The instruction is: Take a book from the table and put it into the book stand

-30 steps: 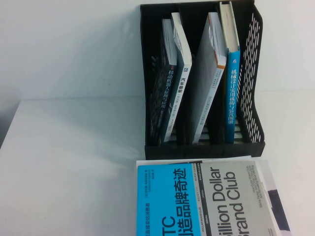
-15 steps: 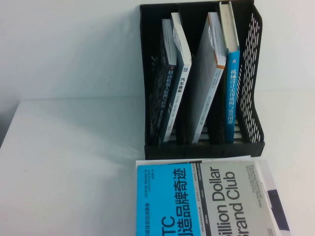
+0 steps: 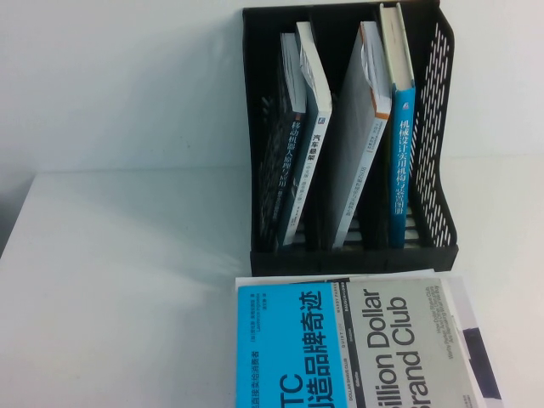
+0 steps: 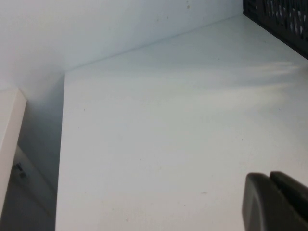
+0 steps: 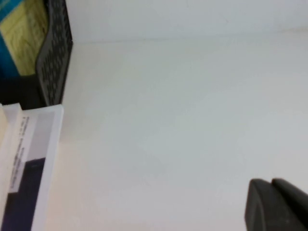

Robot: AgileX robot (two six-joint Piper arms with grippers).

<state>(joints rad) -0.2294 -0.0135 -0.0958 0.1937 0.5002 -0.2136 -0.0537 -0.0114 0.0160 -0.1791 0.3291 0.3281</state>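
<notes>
The black book stand (image 3: 353,259) stands at the back of the white table (image 3: 119,280), with books in all three slots. In front of it lies the cyan-and-grey "Billion Dollar Brand Club" book (image 3: 340,348). A larger book lies under it, and only a white and dark navy strip (image 3: 474,361) shows; this strip also shows in the right wrist view (image 5: 24,192). Its title is hidden. My left gripper (image 4: 270,175) is shut and empty over bare table left of the stand (image 4: 284,14). My right gripper (image 5: 271,182) is shut and empty over bare table right of the stand (image 5: 53,57). Neither gripper shows in the high view.
A bright-blue-spined book (image 3: 399,161) stands in the stand's right slot, a grey one (image 3: 353,170) in the middle slot, and a dark one and a white one in the left slot. The table's left edge (image 4: 61,159) drops off beside a white wall.
</notes>
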